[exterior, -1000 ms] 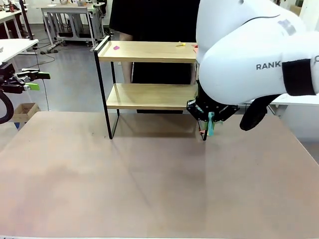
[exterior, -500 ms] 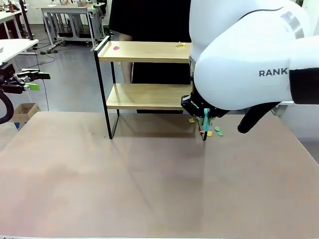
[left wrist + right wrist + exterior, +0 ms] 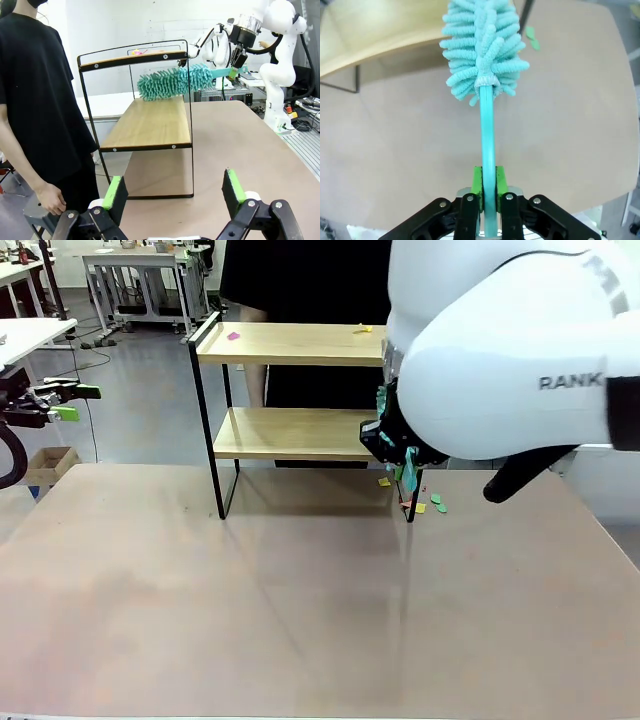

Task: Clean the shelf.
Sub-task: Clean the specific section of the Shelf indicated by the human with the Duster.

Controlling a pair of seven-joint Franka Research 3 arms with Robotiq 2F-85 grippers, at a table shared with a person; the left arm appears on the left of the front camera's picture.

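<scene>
The right gripper (image 3: 487,187) is clenched on a teal duster (image 3: 484,45), its head over the lower board of the shelf (image 3: 290,433) at the far side of the table (image 3: 300,620) — seemingly just clear — so sweep low and level (left gripper (image 3: 175,189) gapes empty).

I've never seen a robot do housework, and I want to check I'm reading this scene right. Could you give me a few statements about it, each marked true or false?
1. The right gripper is shut on the handle of a teal duster. True.
2. The left gripper holds a cloth. False: it is open, with nothing between its fingers.
3. Small coloured scraps lie on the table by a front leg of the shelf. True.
4. The top board of the shelf is bare. False: a pink scrap and a yellow scrap lie on it.
</scene>
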